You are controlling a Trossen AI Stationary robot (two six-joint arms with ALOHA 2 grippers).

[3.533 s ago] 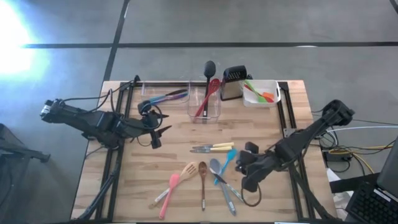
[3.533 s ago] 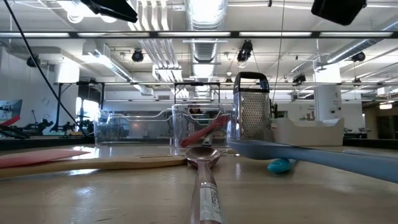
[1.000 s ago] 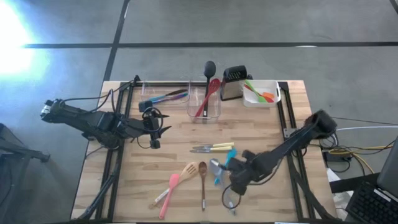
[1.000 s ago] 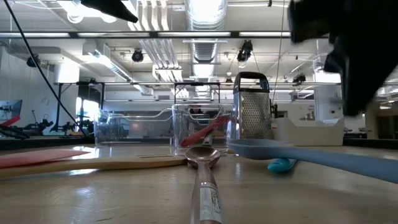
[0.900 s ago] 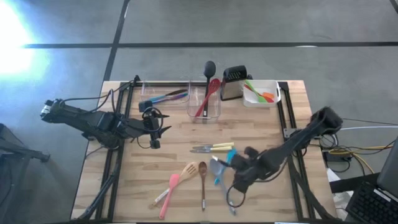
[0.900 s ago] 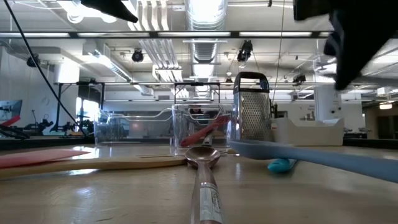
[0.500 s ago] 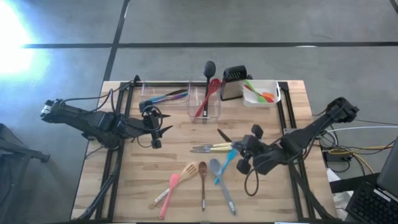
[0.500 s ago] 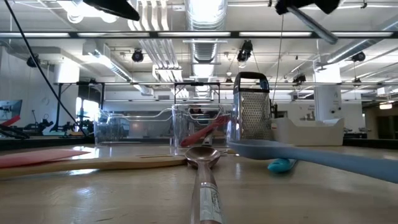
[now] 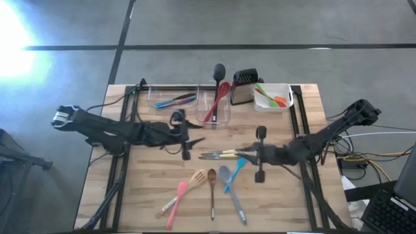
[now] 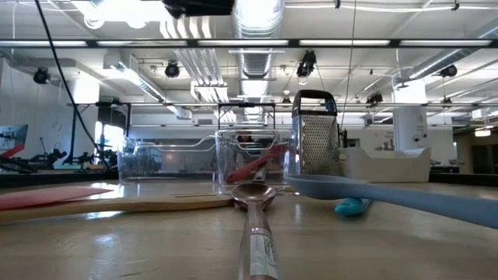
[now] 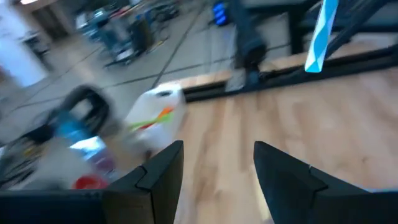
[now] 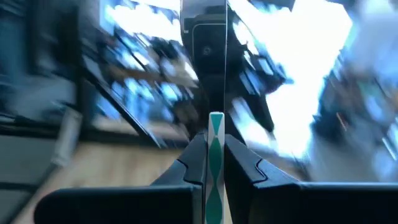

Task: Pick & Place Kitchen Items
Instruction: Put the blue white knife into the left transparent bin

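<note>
Holding a thin green-striped tool [image 12: 216, 155] tight, the right gripper [image 9: 250, 154] hangs mid-table; the left gripper [image 9: 190, 144], fingers apart, faces it.

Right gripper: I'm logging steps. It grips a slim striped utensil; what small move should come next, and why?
Probably ease the right gripper toward the left gripper for a handover. The right gripper is shut on the striped utensil, and the left gripper waits open near the table's middle, with that utensil in its wrist view.
</note>
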